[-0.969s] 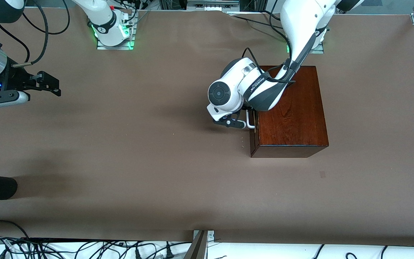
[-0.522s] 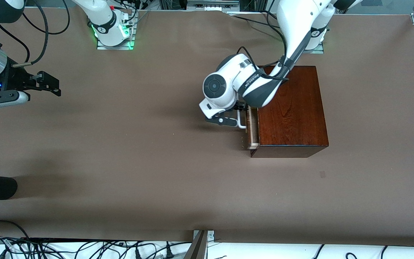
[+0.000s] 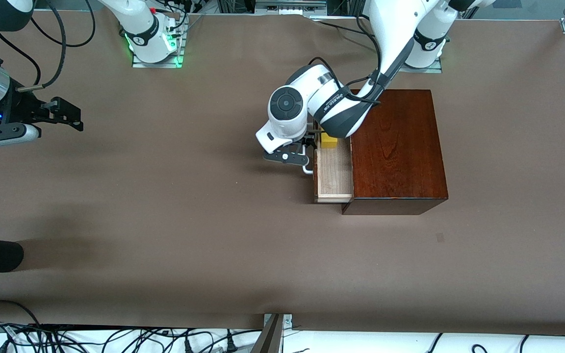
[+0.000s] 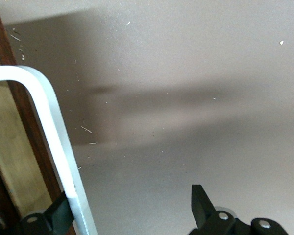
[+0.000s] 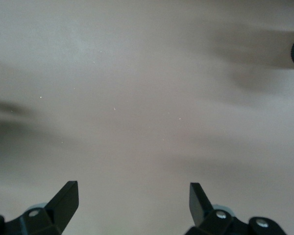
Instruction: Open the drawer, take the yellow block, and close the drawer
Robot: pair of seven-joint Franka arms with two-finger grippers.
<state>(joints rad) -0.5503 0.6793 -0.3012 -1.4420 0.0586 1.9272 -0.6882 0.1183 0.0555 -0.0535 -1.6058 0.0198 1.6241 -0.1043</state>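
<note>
you see the drawer [image 3: 333, 171] pulled partly out of the box [image 3: 395, 147], yellow block [image 3: 329, 141] inside it, left gripper [image 3: 298, 158] spread wide, one finger [image 4: 54, 218] against the handle [image 4: 49, 137], gripping nothing, right gripper [image 5: 132, 200] waiting wide open above bare table [image 3: 189, 220] at its own end

Both tools [image 3: 307, 158] [image 5: 132, 200] spread wide

The front camera is looking down from high across the table [image 3: 165, 220], facing both arm bases. The left wrist camera is peering close past its own fingertips [image 4: 198, 200] at the white handle [image 4: 54, 137], also showing in the front view. The right wrist camera is facing bare tabletop far below its fingertips [image 5: 68, 193].
</note>
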